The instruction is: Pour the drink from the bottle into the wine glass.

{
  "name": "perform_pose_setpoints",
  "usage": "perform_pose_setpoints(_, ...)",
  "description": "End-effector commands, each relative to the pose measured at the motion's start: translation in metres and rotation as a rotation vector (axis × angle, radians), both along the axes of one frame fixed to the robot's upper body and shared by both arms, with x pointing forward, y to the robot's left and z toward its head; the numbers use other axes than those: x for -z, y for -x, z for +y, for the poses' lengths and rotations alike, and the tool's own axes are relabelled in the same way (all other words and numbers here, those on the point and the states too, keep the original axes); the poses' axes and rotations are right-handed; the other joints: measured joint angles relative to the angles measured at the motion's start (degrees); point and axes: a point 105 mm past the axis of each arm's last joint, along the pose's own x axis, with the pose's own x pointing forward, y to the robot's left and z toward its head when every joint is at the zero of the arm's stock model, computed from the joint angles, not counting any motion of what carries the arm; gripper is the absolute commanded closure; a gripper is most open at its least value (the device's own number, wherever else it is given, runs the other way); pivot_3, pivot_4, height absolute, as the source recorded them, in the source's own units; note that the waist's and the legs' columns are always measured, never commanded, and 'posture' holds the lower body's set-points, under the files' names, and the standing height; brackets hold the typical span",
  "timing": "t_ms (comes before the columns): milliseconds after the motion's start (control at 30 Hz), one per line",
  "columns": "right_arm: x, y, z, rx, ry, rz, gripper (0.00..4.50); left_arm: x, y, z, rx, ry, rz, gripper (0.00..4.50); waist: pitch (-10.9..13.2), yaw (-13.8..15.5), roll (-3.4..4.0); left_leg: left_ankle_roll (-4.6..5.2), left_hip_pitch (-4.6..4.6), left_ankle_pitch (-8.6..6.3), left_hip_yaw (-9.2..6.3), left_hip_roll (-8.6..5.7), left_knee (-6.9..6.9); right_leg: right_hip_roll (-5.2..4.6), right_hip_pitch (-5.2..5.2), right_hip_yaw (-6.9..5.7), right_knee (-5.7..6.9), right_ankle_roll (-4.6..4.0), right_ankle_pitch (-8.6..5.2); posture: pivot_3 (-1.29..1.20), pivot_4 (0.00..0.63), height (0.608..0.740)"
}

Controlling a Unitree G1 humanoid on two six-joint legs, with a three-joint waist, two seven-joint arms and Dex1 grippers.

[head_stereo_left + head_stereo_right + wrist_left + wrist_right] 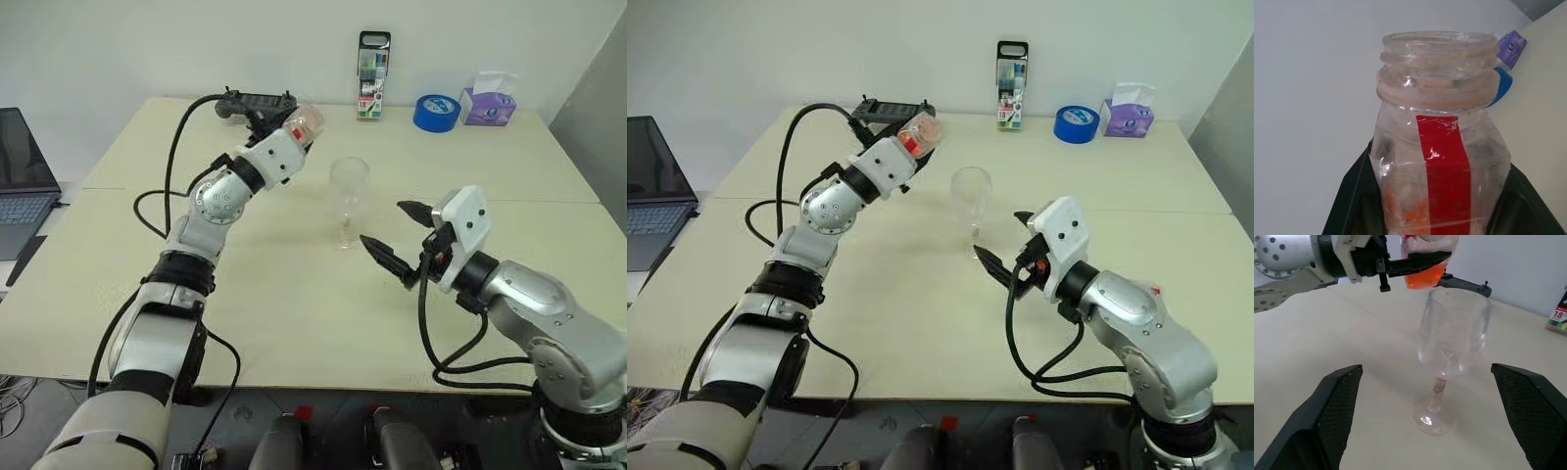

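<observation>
My left gripper (294, 135) is shut on the bottle (308, 119) and holds it in the air, up and to the left of the wine glass (349, 196). In the left wrist view the bottle (1444, 161) has a red label strip and an uncapped mouth. The orange drink (1425, 278) sits in its lower part. The wine glass (1452, 340) stands upright and clear on the table. My right gripper (382, 222) hovers open just right of the glass, its fingers (1337, 401) pointing toward it and apart from it.
Along the table's far edge stand a marker pack (373, 73), a blue tape roll (436, 112) and a purple tissue box (488, 103). A black controller (257, 103) lies behind the bottle. A laptop (22, 181) sits off the table's left side.
</observation>
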Motion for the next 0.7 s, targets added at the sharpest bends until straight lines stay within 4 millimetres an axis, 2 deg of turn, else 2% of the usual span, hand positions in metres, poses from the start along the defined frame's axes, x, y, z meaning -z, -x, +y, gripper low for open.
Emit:
perform_pose_setpoints(33, -0.0082, 0.0016, 0.0025, -0.01, -0.005, -0.077, 0.0, -0.0212, 0.0055, -0.0039, 0.019, -0.063, -0.114, 2.77, 0.0, -0.2, 0.0, 0.0, 0.0, 0.0, 0.0, -0.01, 0.0, -0.02, 0.0, 0.0, 0.01, 0.0, 0.0, 0.0, 0.15, 0.74)
perform_pose_setpoints(400, -0.0087, -0.0004, 0.0026, -0.022, -0.019, -0.099, 0.0, -0.0179, 0.0049, -0.0069, 0.003, -0.276, -0.219, 2.78, 0.0, -0.2, 0.0, 0.0, -0.02, 0.0, -0.04, -0.02, 0.0, -0.01, -0.01, -0.02, 0.02, 0.01, 0.0, 0.0, 0.15, 0.74)
perform_pose_setpoints(700, -0.0085, -0.0017, 0.0016, -0.027, -0.015, -0.099, 0.0, -0.0187, 0.0033, -0.0094, -0.024, -0.423, -0.321, 2.78, 0.0, -0.3, -0.01, 0.02, -0.02, -0.01, -0.03, -0.04, 0.56, 0.01, -0.03, -0.03, 0.62, 0.1, -0.06, 0.0, 0.15, 0.74)
